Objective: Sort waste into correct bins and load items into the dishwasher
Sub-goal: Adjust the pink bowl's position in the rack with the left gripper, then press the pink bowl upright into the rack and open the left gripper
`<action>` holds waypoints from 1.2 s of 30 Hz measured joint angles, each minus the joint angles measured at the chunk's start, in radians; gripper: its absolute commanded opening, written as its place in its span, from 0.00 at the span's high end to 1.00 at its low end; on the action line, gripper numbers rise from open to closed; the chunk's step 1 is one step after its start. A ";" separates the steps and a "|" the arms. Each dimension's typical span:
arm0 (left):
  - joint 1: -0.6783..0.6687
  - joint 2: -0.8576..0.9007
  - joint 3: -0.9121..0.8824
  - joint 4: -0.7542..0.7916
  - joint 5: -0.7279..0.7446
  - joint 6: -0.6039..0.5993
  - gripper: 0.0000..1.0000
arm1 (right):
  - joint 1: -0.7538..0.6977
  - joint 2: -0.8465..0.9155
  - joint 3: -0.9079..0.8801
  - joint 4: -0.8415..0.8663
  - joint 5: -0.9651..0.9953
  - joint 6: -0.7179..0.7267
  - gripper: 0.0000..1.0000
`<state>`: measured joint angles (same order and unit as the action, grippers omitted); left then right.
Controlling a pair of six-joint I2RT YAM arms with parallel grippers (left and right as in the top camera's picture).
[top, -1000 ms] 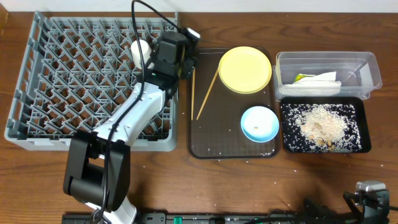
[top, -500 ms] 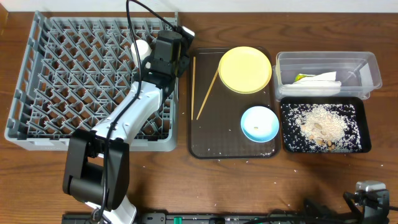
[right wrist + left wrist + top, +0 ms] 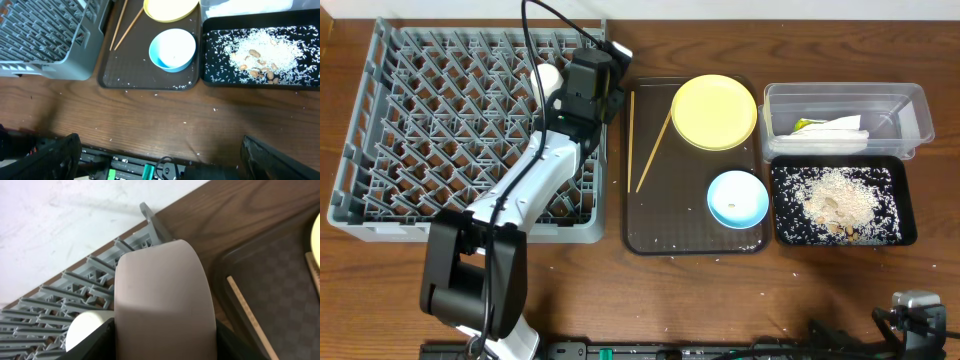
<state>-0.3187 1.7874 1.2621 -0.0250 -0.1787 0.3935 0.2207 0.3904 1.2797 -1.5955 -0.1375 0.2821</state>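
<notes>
At the far left of the bench (image 3: 620, 290) we see the grey dish rack (image 3: 380, 120), its lattice of pegs mostly bare. Near its back right corner a small white cup (image 3: 548, 75) sits among the pegs. Just to the right of the cup the left arm reaches over that corner. From the wrist view, the left gripper (image 3: 160, 347) is partly closed on the pale pink bowl (image 3: 160, 295). The bowl is held on edge, and a dark finger presses against each side. It stands over the rack's corner, but we cannot tell whether it rests on the pegs.

Next comes the dark brown tray (image 3: 680, 235), just beside the rack. One chopstick (image 3: 631, 125) lies straight along its left edge. The other chopstick (image 3: 653, 152) lies slanted, and its upper end meets the rim of the yellow plate (image 3: 714, 111) at the back of the tray. The light blue bowl (image 3: 737, 198) sits upright toward the tray's front right. A few pale crumbs are scattered on the tray and on the bench in front of it.

Further right, the clear tub (image 3: 915, 105) holds the crumpled napkin (image 3: 835, 126) with its yellow-green scrap (image 3: 803, 125). The black tray (image 3: 903, 195) touches the tub's front side and holds a heap of rice crumbs (image 3: 835, 200).

The right gripper (image 3: 159, 145) hangs over the front edge of the bench, its fingers spread wide with nothing between them.
</notes>
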 measured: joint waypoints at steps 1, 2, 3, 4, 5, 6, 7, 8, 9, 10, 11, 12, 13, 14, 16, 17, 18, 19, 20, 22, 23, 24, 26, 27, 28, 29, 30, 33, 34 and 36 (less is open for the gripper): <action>0.000 -0.006 0.000 0.000 0.001 0.000 0.78 | 0.000 0.000 0.000 0.000 0.000 0.000 0.01; 0.000 -0.014 0.000 0.000 0.002 0.000 0.78 | 0.000 0.000 0.000 0.000 0.000 0.000 0.01; 0.000 -0.025 0.000 0.000 0.004 0.000 0.78 | 0.000 0.000 0.000 0.000 0.000 0.000 0.01; 0.000 -0.037 0.000 0.000 0.007 0.000 0.78 | 0.000 0.000 0.000 0.000 0.000 0.000 0.01; 0.000 -0.050 0.000 0.000 0.008 0.000 0.78 | 0.000 0.000 0.000 0.000 0.000 0.000 0.01; 0.000 -0.065 0.000 0.001 0.008 0.000 0.78 | 0.000 0.000 0.000 0.000 0.000 0.000 0.01; 0.000 -0.080 0.000 0.002 0.008 0.000 0.78 | 0.000 0.000 0.000 0.000 0.000 0.000 0.01; 0.000 -0.097 0.000 0.006 0.007 0.000 0.78 | 0.000 0.000 0.000 0.000 0.000 0.000 0.01; 0.000 -0.109 0.000 0.009 0.006 0.000 0.78 | 0.000 0.000 0.000 0.000 0.000 0.000 0.01; 0.000 -0.120 0.001 0.013 0.003 0.000 0.78 | 0.000 0.000 0.000 0.000 0.000 0.000 0.01; 0.000 -0.127 0.001 0.016 -0.005 0.000 0.78 | 0.000 0.000 0.000 0.000 0.000 0.000 0.01; 0.000 -0.132 0.001 0.022 -0.017 0.000 0.78 | 0.000 0.000 0.000 0.000 0.000 0.000 0.01; 0.001 -0.133 0.002 0.024 -0.030 0.000 0.78 | 0.000 0.000 0.000 0.000 0.000 0.000 0.01; 0.002 -0.133 0.002 0.026 -0.042 0.000 0.78 | 0.000 0.000 0.000 0.000 0.000 0.000 0.01; 0.003 -0.133 0.002 0.025 -0.059 0.000 0.79 | 0.000 0.000 0.000 0.000 0.000 0.000 0.01; 0.004 -0.133 0.002 0.026 -0.066 0.000 0.81 | 0.000 0.000 0.000 0.000 0.000 0.000 0.01; 0.004 -0.132 0.002 0.027 -0.072 0.000 0.81 | 0.000 0.000 0.000 0.000 0.000 0.000 0.01; 0.004 -0.132 0.002 0.027 -0.080 0.000 0.81 | 0.000 0.000 0.000 0.000 0.000 0.000 0.01; 0.004 -0.132 0.002 0.026 -0.089 0.000 0.81 | 0.000 0.000 0.000 0.000 0.000 0.000 0.01; 0.004 -0.132 0.002 0.026 -0.124 0.000 0.81 | 0.000 0.000 0.000 0.000 0.000 0.000 0.01; 0.004 -0.132 0.002 0.026 -0.150 0.000 0.81 | 0.000 0.000 0.000 0.000 0.000 0.000 0.01; 0.005 -0.132 0.002 0.026 -0.174 0.000 0.81 | 0.000 0.000 0.000 0.000 0.000 0.000 0.01; 0.009 -0.132 0.002 0.023 -0.218 0.000 0.81 | 0.000 0.000 0.000 0.000 0.000 0.000 0.01; 0.013 -0.132 0.002 0.015 -0.231 0.000 0.81 | 0.000 0.000 0.000 0.000 0.000 0.000 0.01; 0.018 -0.132 0.002 0.003 -0.241 0.000 0.81 | 0.000 0.000 0.000 0.000 0.000 0.000 0.01; 0.024 -0.132 0.002 -0.013 -0.248 0.001 0.81 | 0.000 0.000 0.000 0.000 0.000 0.000 0.01; 0.035 -0.132 0.002 -0.034 -0.256 0.000 0.81 | 0.000 0.000 0.000 0.000 0.000 0.000 0.01; 0.065 -0.132 0.002 -0.081 -0.258 0.000 0.81 | 0.000 0.000 0.000 0.000 0.000 0.000 0.01; 0.079 -0.132 0.002 -0.096 -0.245 0.000 0.81 | 0.000 0.000 0.000 0.000 0.000 0.000 0.01; 0.112 -0.132 0.002 -0.115 -0.212 -0.006 0.81 | 0.000 0.000 0.000 0.000 0.000 0.000 0.01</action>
<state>-0.2066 1.6550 1.2644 -0.1402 -0.3908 0.3874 0.2207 0.3904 1.2797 -1.5955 -0.1375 0.2821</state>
